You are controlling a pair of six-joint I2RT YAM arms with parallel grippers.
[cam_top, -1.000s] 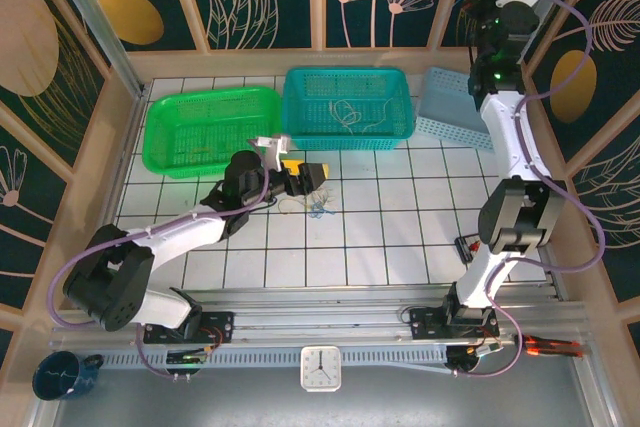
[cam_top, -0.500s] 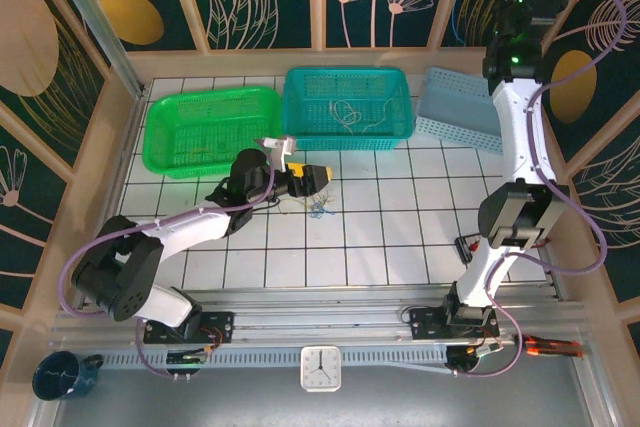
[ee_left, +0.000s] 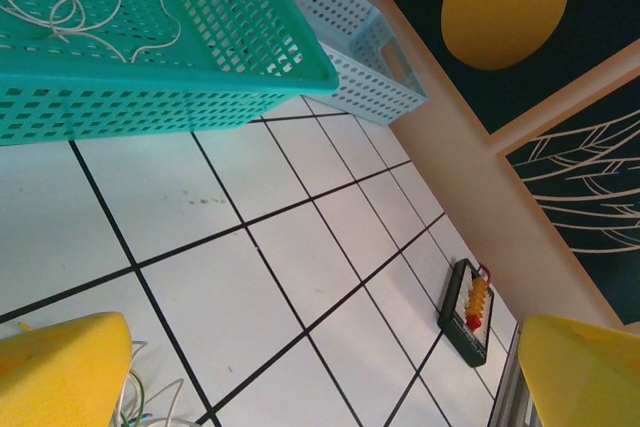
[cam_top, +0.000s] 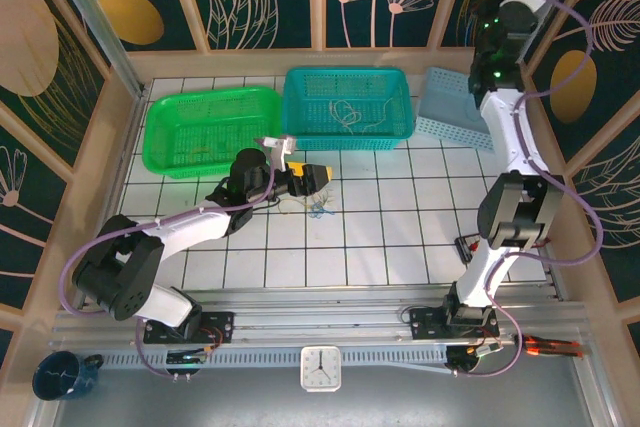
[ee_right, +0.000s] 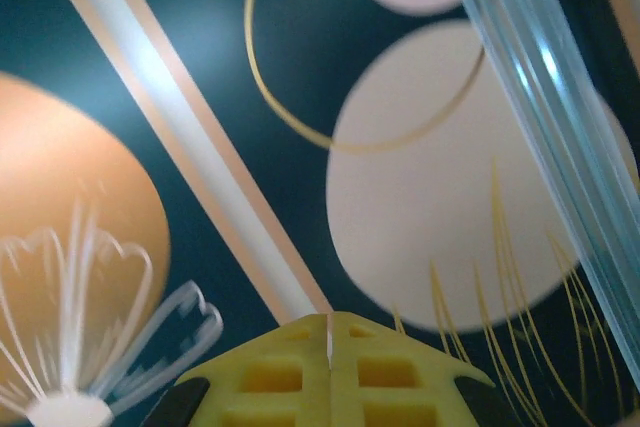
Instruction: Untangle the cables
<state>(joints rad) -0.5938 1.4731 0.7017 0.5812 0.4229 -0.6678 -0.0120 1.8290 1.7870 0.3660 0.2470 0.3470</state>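
The left gripper [cam_top: 304, 177] hangs with its yellow fingers [ee_left: 60, 372] spread wide and nothing between them, above and to one side of a small tangle of cables [cam_top: 312, 208]. The tangle lies near the middle of the table [cam_top: 400, 237], in front of the teal basket [cam_top: 380, 137]. More white cables [cam_top: 346, 113] lie loose inside that basket. The right gripper [ee_right: 328, 332] is closed on a thin blue cable, up high over the far right corner, well apart from the tangle.

From where I stand, the job in hand looks like a pick from the knot. I'd go for one strand at its loose outer edge, not the thick of it. Come straight down so a finger lands on either side, and close only once the wire sits between them. Then lift slowly, so the rest can slip free rather than ride up together.
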